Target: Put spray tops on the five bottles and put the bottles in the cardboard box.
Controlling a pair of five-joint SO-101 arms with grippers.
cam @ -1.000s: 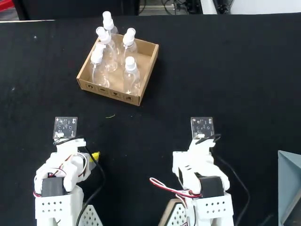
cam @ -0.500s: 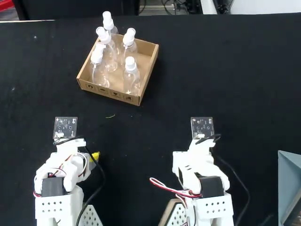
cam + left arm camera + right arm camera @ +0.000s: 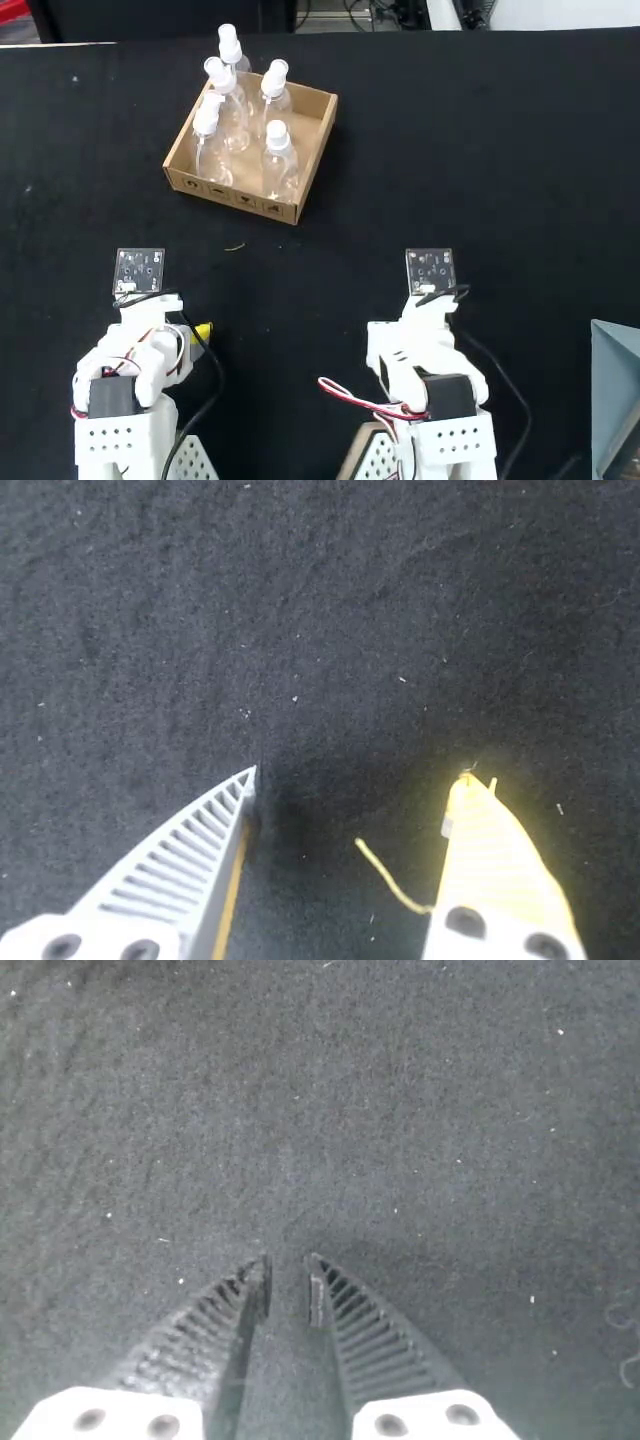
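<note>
The cardboard box [image 3: 311,128] stands on the black table at the far left of centre. Several clear bottles stand upright inside it, each with a white spray top, such as one at the box's front [image 3: 279,158] and one at its back corner [image 3: 229,48]. Both arms are folded back at the table's near edge, well away from the box. The left arm [image 3: 135,350] has its gripper [image 3: 358,778] open just over bare cloth, one finger white [image 3: 190,860] and the other yellow [image 3: 495,870]. The right arm [image 3: 425,350] keeps its gripper [image 3: 288,1260] shut over bare cloth, holding nothing.
A grey object [image 3: 615,390] juts in at the near right edge. A small green scrap [image 3: 234,246] lies on the cloth between the box and the left arm. A thin yellow thread [image 3: 385,875] hangs by the yellow finger. Open cloth spans the middle and right.
</note>
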